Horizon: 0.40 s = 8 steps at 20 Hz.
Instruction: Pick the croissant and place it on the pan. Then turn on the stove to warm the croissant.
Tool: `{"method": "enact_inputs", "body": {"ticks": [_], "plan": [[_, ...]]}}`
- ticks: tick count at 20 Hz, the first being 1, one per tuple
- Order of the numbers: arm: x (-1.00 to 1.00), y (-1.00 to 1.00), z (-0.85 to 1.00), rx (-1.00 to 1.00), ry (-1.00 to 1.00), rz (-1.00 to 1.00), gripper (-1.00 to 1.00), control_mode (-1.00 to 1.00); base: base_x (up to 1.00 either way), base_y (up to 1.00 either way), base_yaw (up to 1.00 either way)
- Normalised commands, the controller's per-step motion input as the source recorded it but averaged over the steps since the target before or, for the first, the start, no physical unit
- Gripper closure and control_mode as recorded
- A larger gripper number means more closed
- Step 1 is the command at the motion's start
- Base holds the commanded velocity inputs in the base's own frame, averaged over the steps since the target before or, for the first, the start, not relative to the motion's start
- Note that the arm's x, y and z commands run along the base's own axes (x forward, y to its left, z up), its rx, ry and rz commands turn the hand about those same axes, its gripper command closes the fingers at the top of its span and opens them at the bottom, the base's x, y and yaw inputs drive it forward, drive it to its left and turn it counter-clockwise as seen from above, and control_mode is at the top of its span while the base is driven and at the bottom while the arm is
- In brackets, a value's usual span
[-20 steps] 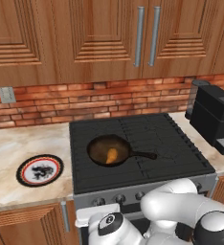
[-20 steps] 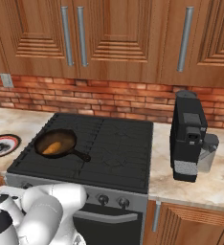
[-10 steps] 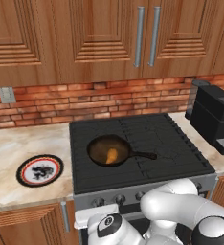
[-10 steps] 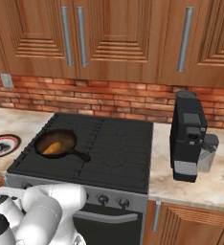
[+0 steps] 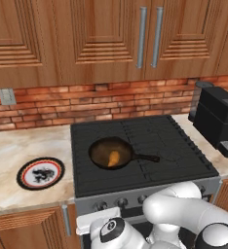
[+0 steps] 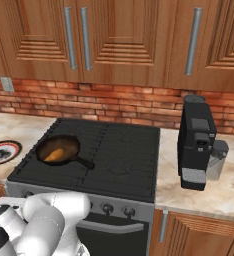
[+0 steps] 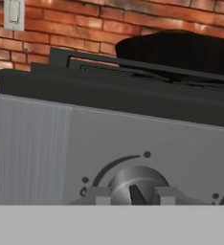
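Pincer (image 7: 132, 197) closed on stove (image 7: 133, 139) knob (image 7: 135, 185); croissant (image 5: 114, 157) lies in pan (image 5: 102, 147).

The arm (image 5: 184, 209) is glossy white, built of fat rounded segments like swollen tubes, with dark charcoal caps at the joints. One white link (image 5: 111, 231) carries a round black disc with a small pale mark at its centre. A smooth white shell (image 6: 54, 212) covers each bend, seamless and without visible cables.
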Motion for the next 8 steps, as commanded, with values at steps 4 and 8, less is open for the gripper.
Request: {"method": "enact_inputs", "body": {"ticks": [4,8], "plan": [[0.03,0.0,-0.23,0.0,0.0,0.02,1.0,-1.0,0.0,0.0,0.0],[0.06,0.0,-0.22,0.0,0.01,0.01,1.0,-1.0,0.0,0.0,0.0]]}}
